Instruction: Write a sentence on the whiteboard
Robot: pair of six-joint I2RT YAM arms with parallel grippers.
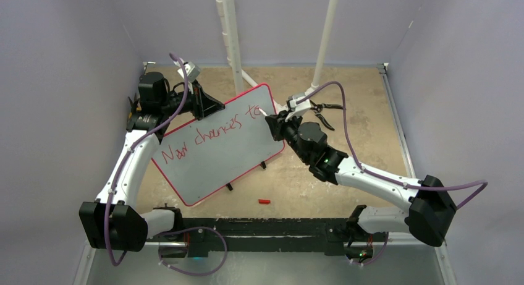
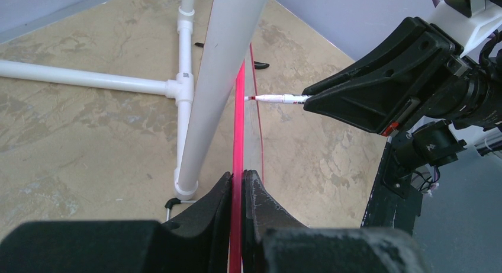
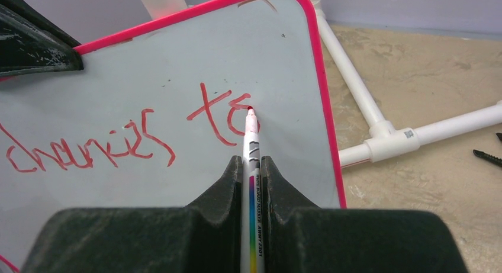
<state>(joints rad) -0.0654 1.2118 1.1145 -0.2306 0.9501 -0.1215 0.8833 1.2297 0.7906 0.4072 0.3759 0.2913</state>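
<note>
Pinching a slim white marker, right gripper closed tight, red tip touching smooth pale-grey whiteboard between both arms, looping red sentence reading "New chances to", left gripper clamped on its thin red rim.

Links: I see white shells on my left arm and right arm.
Joints: black housings.
Cables: purple, looped alongside.
Right gripper: matte black wedge fingers.
</note>
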